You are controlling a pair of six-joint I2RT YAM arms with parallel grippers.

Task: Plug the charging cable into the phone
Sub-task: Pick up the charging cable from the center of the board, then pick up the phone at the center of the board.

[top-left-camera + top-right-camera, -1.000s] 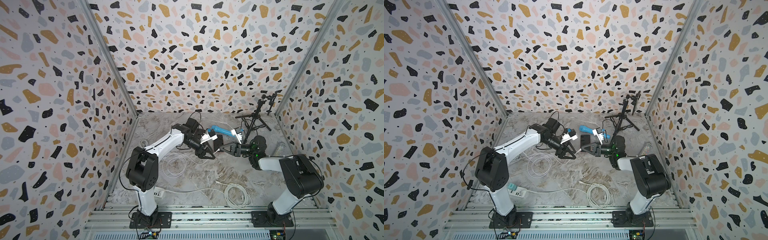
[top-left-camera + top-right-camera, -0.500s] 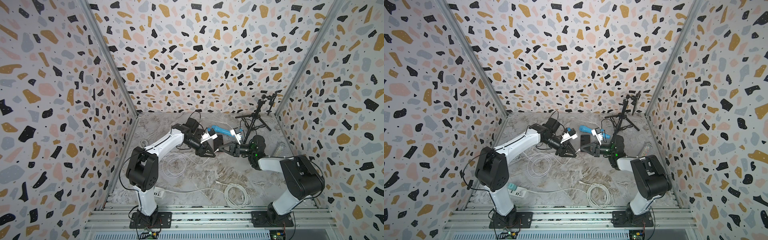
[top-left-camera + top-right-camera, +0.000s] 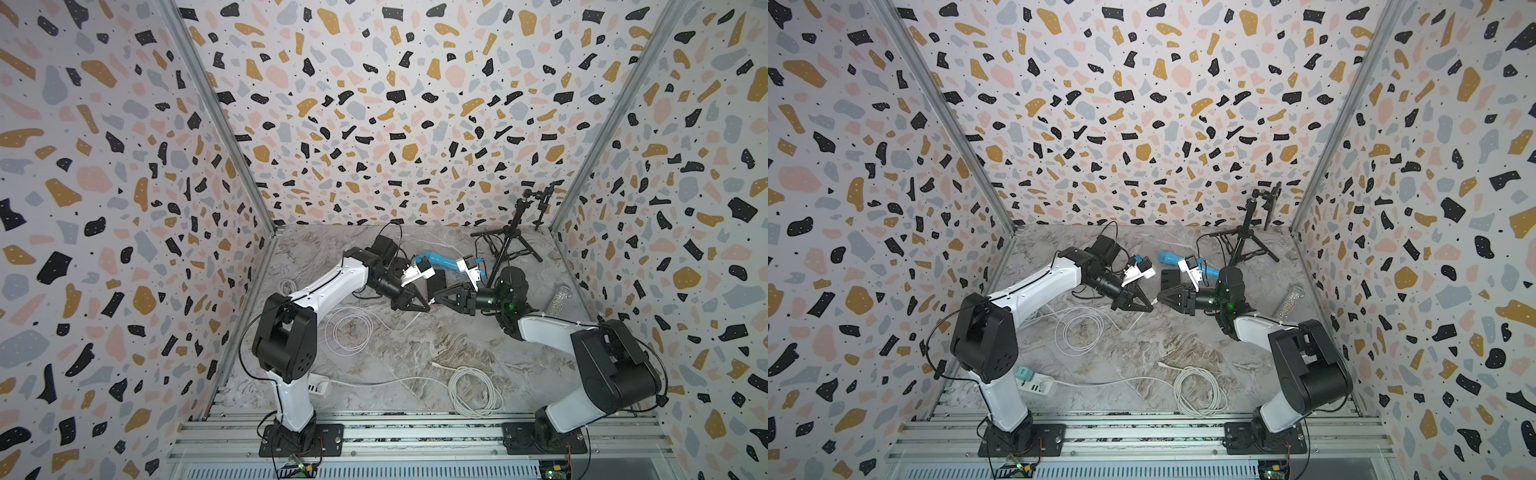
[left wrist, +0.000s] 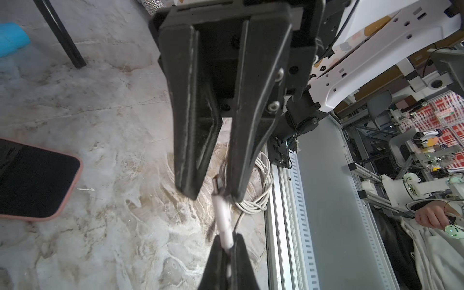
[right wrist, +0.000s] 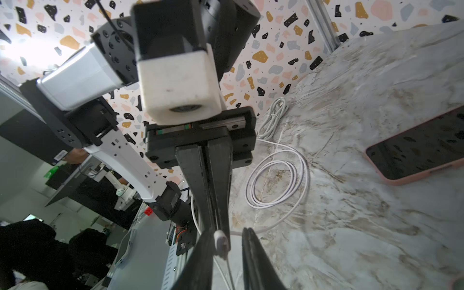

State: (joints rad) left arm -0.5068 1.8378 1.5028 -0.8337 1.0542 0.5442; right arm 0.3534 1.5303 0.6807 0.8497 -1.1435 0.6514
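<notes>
Black tripod back right; blue tube beside; glitter vial right.

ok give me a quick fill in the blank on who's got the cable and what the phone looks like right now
1. The white plug is clamped in the ___.
2. The jaws standing apart around the plug's metal tip belong to the ___.
3. The phone lying flat on the table has a ___ case.
4. Its dark screen faces ___.

Missing words: left gripper; right gripper; pink; up
</notes>
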